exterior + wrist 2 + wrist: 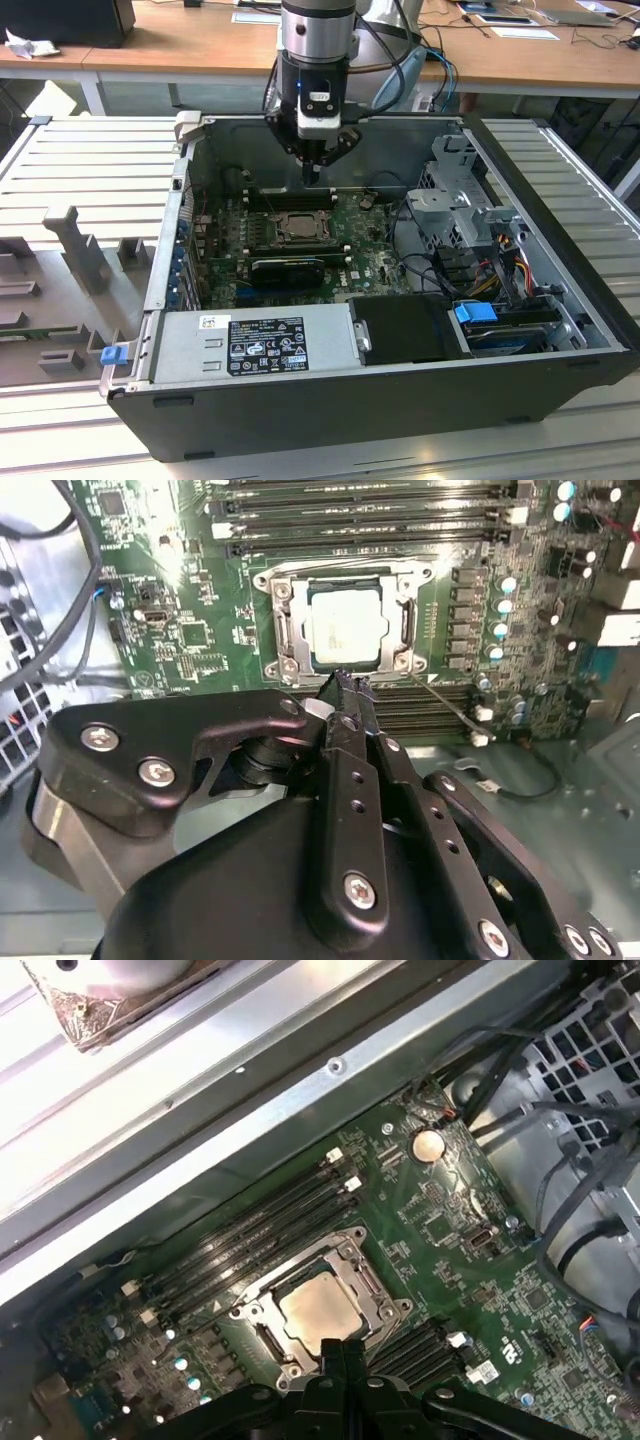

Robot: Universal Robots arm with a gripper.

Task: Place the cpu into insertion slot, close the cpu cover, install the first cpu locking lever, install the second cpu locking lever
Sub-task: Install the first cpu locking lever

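Observation:
The insertion slot (297, 228) sits mid-motherboard inside the open computer case. In both wrist views the pale square cpu (345, 625) (318, 1310) lies in it, showing through the window of the cpu cover (281, 630) (366, 1282), which lies flat around the chip. A thin metal locking lever (446, 706) juts out from one socket corner over the memory slots. My gripper (313, 176) (346, 687) (340, 1345) hovers just beside the socket's edge, above the board. Its black fingers are shut together with nothing between them.
Long black memory slots (360, 520) flank the socket. A power supply (260, 345) fills the case's front, and a drive cage (465, 200) with cables (500, 255) stands at the exterior view's right. A black ridged card slot (288, 268) lies just in front of the socket.

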